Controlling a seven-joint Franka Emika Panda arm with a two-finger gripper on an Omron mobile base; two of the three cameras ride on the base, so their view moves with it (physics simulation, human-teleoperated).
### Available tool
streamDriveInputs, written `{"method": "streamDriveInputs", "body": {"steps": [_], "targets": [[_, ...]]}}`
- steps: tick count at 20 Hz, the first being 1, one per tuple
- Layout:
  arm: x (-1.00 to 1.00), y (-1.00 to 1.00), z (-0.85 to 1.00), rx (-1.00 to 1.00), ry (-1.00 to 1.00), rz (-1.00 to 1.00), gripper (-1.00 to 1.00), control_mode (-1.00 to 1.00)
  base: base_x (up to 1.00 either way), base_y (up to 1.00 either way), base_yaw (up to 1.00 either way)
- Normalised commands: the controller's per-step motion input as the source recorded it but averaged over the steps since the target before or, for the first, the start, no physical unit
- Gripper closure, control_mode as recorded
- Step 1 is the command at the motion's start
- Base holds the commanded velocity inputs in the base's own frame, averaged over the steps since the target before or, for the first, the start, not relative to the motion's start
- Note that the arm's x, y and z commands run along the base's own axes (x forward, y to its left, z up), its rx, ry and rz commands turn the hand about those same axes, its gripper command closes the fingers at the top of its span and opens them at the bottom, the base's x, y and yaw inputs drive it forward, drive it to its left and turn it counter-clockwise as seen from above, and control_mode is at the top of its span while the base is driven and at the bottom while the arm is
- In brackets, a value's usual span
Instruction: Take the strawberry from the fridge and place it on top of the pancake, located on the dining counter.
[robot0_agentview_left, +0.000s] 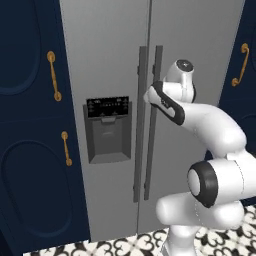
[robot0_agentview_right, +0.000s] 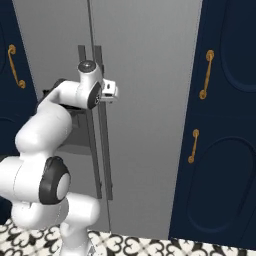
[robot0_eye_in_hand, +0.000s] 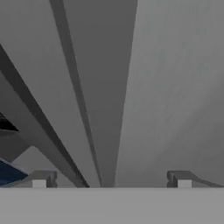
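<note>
The tall grey fridge (robot0_agentview_left: 105, 60) (robot0_agentview_right: 145, 100) stands shut in front of me, its two long vertical bar handles (robot0_agentview_left: 152, 150) (robot0_agentview_right: 105, 160) side by side at the door seam. My gripper (robot0_agentview_right: 114, 91) is at the upper part of the handles, close to the door. In the hand view its fingertips (robot0_eye_in_hand: 41, 179) stand far apart, so the gripper (robot0_eye_in_hand: 111, 179) is open with nothing held, and a handle bar (robot0_eye_in_hand: 103, 109) runs up between them. The strawberry, the pancake and the dining counter are out of view.
The black-panelled dispenser recess (robot0_agentview_left: 107, 127) sits in the left door. Navy cabinets with gold handles (robot0_agentview_left: 30, 125) (robot0_agentview_right: 220, 125) flank the fridge on both sides. A black-and-white patterned tile floor (robot0_agentview_left: 125, 246) lies below. My own arm (robot0_agentview_left: 210, 130) stands close before the right door.
</note>
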Motion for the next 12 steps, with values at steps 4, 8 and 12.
{"method": "streamDriveInputs", "body": {"steps": [4, 8, 12], "targets": [[0.61, 0.03, -0.12, 0.0, -0.1, 0.0, -1.0, -1.0, 0.0, 0.0, 0.0], [0.62, 0.0, -0.08, 0.0, -0.1, 0.0, -1.0, -1.0, 0.0, 0.0, 0.0], [0.56, 0.0, -0.09, 0.0, -0.17, 0.0, -1.0, -1.0, 0.0, 0.0, 0.0]]}}
